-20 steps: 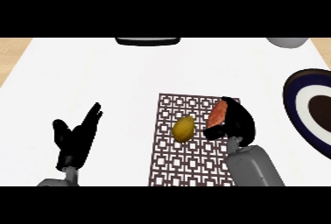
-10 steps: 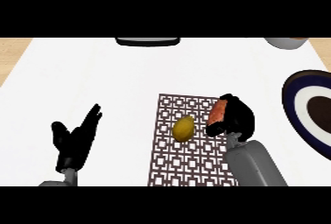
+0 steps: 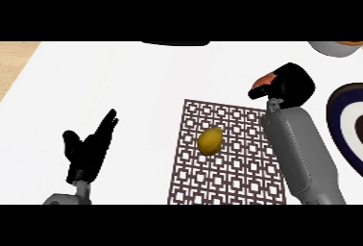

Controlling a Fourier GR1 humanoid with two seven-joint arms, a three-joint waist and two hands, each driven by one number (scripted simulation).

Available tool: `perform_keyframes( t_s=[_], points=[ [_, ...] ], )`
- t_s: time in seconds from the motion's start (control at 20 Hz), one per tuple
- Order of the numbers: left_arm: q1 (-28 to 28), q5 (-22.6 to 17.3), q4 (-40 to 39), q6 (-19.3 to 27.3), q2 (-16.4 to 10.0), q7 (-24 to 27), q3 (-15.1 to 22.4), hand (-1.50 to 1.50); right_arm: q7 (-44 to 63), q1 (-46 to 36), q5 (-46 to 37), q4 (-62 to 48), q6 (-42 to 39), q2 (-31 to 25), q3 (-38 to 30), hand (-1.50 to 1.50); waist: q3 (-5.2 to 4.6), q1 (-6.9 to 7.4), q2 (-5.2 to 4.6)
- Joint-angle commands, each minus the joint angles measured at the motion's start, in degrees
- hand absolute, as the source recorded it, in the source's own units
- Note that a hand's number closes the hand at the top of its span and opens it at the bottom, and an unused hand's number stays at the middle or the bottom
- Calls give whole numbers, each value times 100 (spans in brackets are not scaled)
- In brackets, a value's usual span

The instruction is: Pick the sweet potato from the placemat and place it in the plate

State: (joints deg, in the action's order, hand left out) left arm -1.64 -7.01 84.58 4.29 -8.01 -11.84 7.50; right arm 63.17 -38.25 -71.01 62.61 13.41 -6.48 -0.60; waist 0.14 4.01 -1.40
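1. Fingers of the right hand [image 3: 294, 85] are curled round the orange sweet potato [image 3: 265, 78]. One end of it pokes out at their left side, over the far right corner of the placemat [image 3: 234, 178].
2. Below and to the left of those fingers, a yellow lemon [image 3: 210, 141] lies on the brown lattice placemat, apart from them.
3. Just right of the same fingers sits the dark-rimmed plate [image 3: 349, 98], cut by the view's edge; the sweet potato is not in it.
4. Fingers of the left hand [image 3: 86, 153] are straight and spread, holding nothing, over the white counter [image 3: 135, 81] well left of the placemat.
5. Beyond the right fingers, a bowl [image 3: 333, 47] shows at the far right.
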Motion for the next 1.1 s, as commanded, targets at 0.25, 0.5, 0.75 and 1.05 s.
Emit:
perform_keyframes(
  t_s=[0.25,0.5,0.75,1.05],
  points=[
    [-31,-11,-131,-56,120,-177,140,0,1523,-1234,-2443,-514,1342,-464,-378,150,-25,64,-12],
    [8,-23,-159,-31,66,-123,20,0,1839,-1406,-3226,-351,1886,-463,-923,150,-13,25,-12],
    [135,-72,-85,-57,-20,-186,-61,0,2001,-898,-3892,91,2594,-232,-1467,150,3,-140,28],
    [296,-25,1,42,47,-203,-34,0,1858,-234,-4630,743,3304,88,-2096,150,2,-295,80]
  ],
)
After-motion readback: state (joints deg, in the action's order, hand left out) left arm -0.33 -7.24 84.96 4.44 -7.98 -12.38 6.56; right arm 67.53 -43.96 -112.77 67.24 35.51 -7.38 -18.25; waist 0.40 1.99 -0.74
